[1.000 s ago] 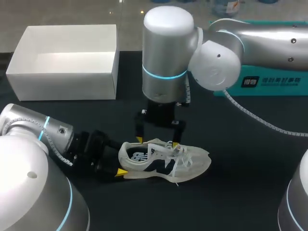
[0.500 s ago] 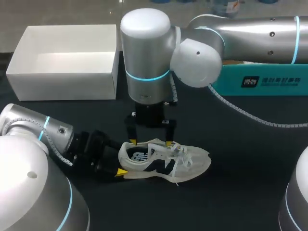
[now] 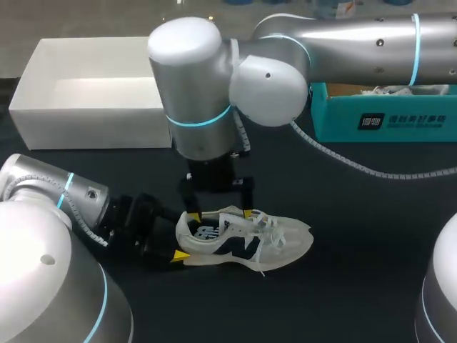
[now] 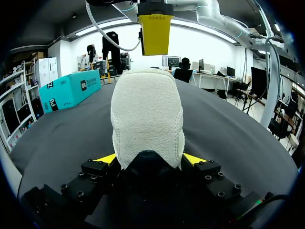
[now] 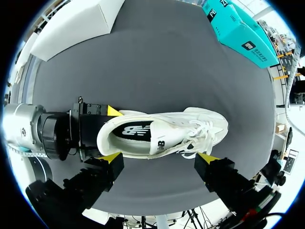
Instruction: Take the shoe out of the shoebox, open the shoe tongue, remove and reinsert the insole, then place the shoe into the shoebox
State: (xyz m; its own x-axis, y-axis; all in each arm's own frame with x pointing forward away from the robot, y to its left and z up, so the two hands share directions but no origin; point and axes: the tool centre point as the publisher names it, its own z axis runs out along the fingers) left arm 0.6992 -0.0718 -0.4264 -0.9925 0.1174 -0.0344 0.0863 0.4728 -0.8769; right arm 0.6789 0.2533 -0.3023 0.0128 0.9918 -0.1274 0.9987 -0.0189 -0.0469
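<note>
1. A white shoebox (image 3: 93, 93) is being shown open and upright at ten o'clock on the black table (image 3: 357, 236), well apart from the shoe.
2. The left gripper (image 4: 149, 160) is being held closed on the shoe's heel, with one yellow tip pressed against each side. Its arm is being held low over the table from eight o'clock.
3. The white shoe (image 3: 250, 239) is being held on its sole near six o'clock, outside the shoebox. Its heel is being pointed to nine o'clock and its toe to three o'clock.
4. The right gripper (image 3: 219, 213) is being held spread wide just above the shoe's opening, fingers pointing down. One yellow tip is being held by the heel end of the opening and the other by the laces. Neither tip is touching the shoe.
5. A teal box (image 3: 385, 118) is being shown at two o'clock, behind the right arm.
</note>
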